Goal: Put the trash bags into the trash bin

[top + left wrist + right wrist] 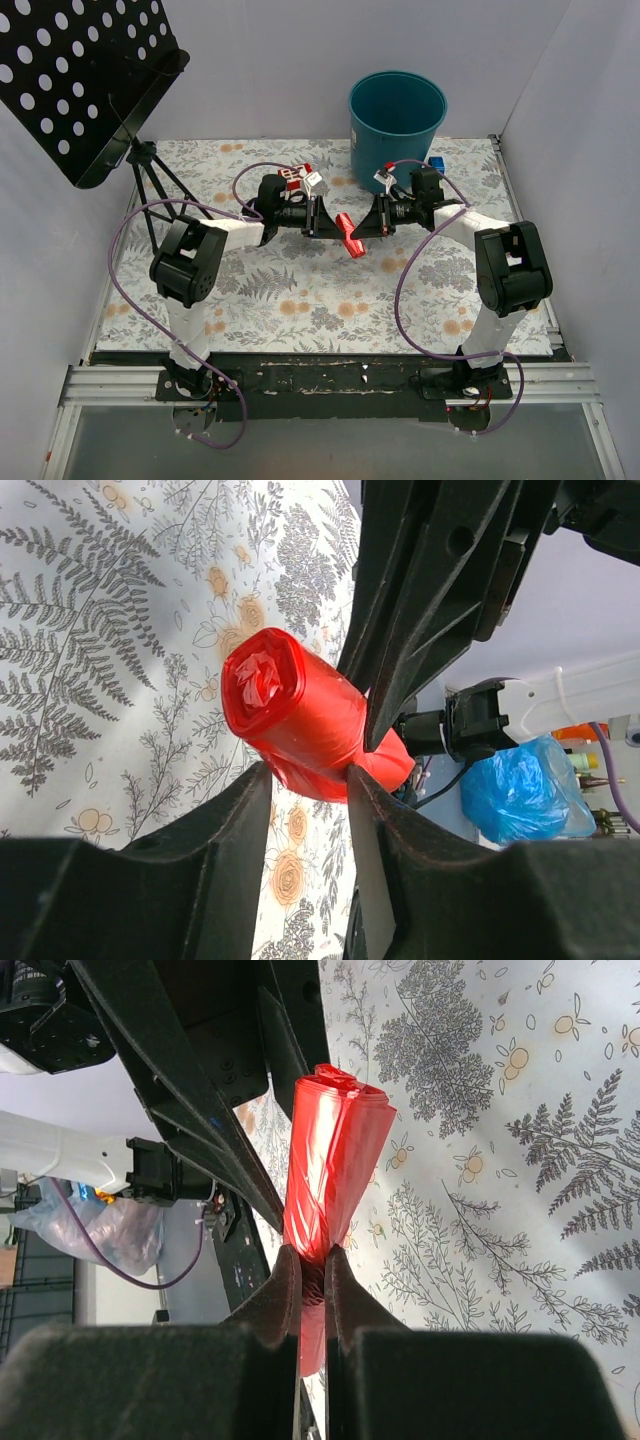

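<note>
Right pincer pinches the rolled trash bags; left pincer closes just beside.

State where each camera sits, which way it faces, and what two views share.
Top external: above, behind; looks down on table, left arm, right arm, trash bin.
Left wrist: on left arm, looks along left gripper at trash bags.
Right wrist: on right arm, looks along right gripper pinching them.
Shared: both wrist views show the bags and the opposite gripper.

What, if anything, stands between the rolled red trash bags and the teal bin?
No loose object visibly does. The trash bags are held by the right gripper, whose wrist alone lies towards the trash bin.
</note>
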Available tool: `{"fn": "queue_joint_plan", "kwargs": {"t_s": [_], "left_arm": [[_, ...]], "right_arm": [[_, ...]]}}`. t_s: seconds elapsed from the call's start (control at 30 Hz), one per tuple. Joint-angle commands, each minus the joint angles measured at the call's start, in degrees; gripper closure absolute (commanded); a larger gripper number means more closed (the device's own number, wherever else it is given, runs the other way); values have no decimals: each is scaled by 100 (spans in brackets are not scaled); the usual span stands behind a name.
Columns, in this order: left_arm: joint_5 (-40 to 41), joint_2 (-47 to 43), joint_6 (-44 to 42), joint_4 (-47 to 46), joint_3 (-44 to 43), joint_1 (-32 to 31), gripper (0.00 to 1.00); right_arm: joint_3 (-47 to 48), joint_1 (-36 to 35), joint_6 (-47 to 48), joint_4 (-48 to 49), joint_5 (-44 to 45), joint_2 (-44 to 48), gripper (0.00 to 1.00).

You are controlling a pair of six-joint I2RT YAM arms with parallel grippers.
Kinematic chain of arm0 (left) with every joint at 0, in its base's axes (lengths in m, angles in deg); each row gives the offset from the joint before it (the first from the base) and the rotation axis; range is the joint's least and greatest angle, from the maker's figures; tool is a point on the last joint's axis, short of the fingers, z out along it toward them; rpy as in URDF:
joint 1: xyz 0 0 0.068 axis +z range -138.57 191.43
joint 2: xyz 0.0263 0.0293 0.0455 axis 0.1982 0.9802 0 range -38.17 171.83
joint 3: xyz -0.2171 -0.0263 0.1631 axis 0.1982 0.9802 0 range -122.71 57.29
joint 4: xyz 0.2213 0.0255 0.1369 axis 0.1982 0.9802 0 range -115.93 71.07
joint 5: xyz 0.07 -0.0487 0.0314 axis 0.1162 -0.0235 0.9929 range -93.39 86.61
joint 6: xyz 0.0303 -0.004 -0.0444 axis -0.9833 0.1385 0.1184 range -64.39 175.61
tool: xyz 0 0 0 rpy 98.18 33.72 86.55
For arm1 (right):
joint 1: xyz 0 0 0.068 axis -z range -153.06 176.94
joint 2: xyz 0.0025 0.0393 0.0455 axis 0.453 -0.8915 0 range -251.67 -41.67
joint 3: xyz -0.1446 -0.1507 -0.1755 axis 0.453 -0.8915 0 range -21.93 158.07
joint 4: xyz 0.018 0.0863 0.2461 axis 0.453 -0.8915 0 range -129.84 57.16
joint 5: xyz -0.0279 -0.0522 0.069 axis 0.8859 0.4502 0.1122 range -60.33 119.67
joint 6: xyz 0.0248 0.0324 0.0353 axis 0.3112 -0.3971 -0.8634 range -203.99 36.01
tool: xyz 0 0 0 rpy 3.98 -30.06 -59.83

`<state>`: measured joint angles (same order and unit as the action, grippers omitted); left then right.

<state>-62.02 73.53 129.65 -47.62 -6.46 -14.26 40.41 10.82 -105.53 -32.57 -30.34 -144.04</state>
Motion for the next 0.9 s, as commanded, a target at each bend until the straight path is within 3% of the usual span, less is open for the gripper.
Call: {"fn": "queue_joint_plan", "kwargs": {"t_s": [0.0,0.3,0.77,0.87], "left_arm": [[-245,36,84,-362,-103,-76,69],[-667,36,523,-1030,38,-68,71],[-904,19,603,-1302,29,-76,85],[-931,27,603,-1320,46,-76,94]], "right_arm": [[94,-23,-140,298,-354,15,99],[32,74,-289,403,-459,-99,99],[-29,135,-386,447,-468,-152,99],[-47,153,-404,447,-450,-169,99]]}}
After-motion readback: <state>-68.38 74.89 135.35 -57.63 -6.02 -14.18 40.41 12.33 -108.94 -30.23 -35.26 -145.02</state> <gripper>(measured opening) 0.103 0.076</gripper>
